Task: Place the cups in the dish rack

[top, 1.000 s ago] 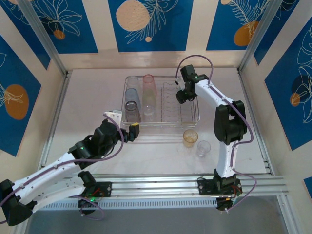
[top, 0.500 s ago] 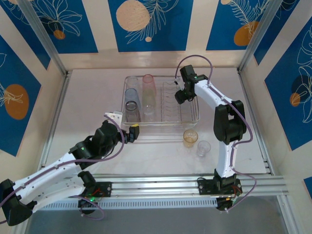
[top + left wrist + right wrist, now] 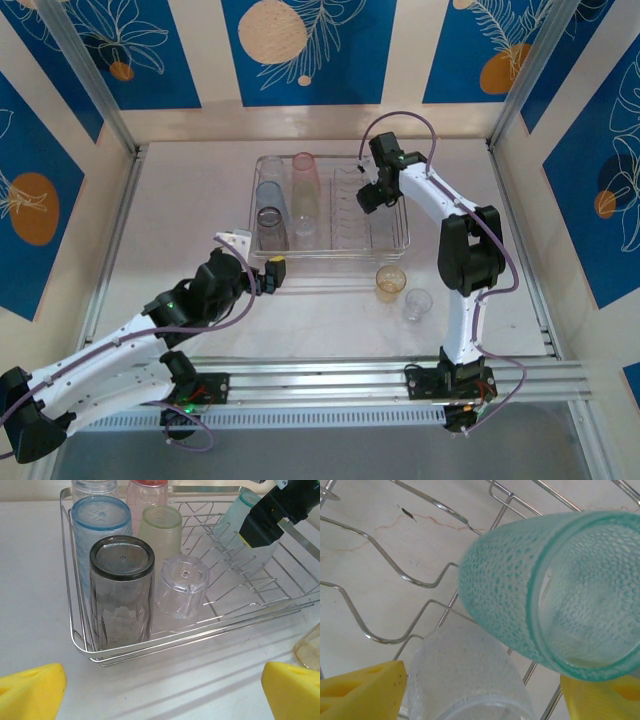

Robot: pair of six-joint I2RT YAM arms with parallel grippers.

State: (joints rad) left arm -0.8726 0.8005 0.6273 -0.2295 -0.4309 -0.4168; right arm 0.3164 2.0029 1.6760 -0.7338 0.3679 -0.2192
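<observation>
While the left gripper (image 3: 160, 690) is spread empty, a teal cup (image 3: 520, 590) is seen ungripped ahead of the parted right gripper (image 3: 482, 694).

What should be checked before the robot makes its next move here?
1. Right tool free of the teal cup: cannot tell; jaws apart, one pad close.
2. Teal cup settled in the dish rack: cannot tell; it lies tilted.
3. Left tool open and empty: ok.
4. All cups loaded: not ok; amber cup and clear cup stand on the table.
5. Free room in the rack's right half: ok.
</observation>
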